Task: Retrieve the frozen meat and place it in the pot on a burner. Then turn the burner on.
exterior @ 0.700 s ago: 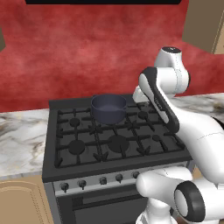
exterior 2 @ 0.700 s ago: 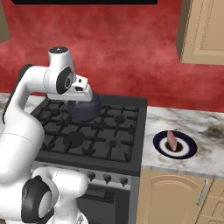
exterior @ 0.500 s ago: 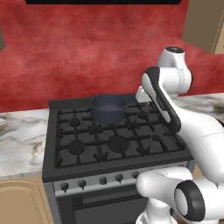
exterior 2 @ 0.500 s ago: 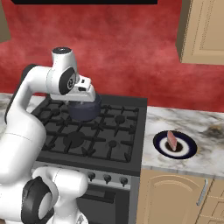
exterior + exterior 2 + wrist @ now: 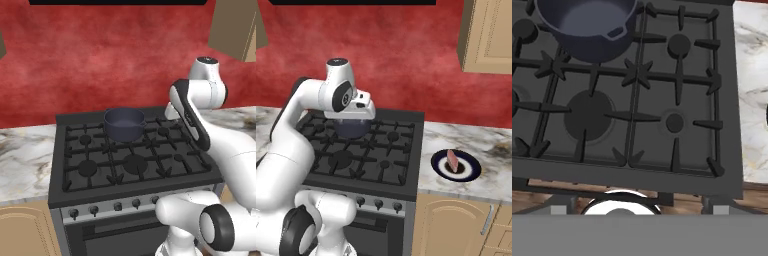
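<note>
Meat (image 5: 453,161) lies on plate (image 5: 470,172), well right of open, empty gripper (image 5: 363,111) over stove (image 5: 406,150).

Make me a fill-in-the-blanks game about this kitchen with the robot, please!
1. The pot sits on a burner in the ____ row of the stove.
2. The piece of meat lies on a ____.
3. That plate rests on the counter to the ____ of the stove.
4. The wall behind the stove is ____.

Missing words: back; plate; right; red
</note>
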Available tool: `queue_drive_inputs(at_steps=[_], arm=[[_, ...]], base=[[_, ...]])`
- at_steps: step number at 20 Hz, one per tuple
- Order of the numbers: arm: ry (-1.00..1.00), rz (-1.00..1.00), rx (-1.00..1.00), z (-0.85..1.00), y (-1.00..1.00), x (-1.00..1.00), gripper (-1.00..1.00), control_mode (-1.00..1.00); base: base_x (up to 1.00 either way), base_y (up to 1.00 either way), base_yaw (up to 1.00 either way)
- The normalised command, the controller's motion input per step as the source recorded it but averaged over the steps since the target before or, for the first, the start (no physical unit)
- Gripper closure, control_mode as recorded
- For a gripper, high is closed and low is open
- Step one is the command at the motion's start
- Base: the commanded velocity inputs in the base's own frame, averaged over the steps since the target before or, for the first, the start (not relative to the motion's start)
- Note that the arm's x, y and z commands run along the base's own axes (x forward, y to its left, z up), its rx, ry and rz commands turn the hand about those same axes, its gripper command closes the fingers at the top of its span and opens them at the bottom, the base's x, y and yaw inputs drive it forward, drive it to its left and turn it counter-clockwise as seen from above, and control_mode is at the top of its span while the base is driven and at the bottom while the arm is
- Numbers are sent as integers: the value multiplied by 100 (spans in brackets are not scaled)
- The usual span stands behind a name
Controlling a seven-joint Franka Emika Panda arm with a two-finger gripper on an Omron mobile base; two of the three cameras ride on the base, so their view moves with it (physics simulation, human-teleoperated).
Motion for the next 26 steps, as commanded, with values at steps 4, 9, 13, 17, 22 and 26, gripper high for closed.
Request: queue_drive_inputs(at_steps=[4, 9, 13, 17, 22, 26], arm=[[0, -2, -2, -7, -55, 0, -100, -100], [0, -10, 0, -14, -67, 1, -100, -100], [1, -12, 1, -26, -67, 7, -100, -100], [5, -3, 1, -28, -85, 7, -100, -100], [7, 0, 7, -27, -82, 22, -100, -100], [14, -1, 2, -47, -84, 31, -100, -100]], base=[[0, 0, 0], [0, 0, 0], [0, 0, 0], [0, 0, 0], [0, 0, 0], [0, 0, 0]])
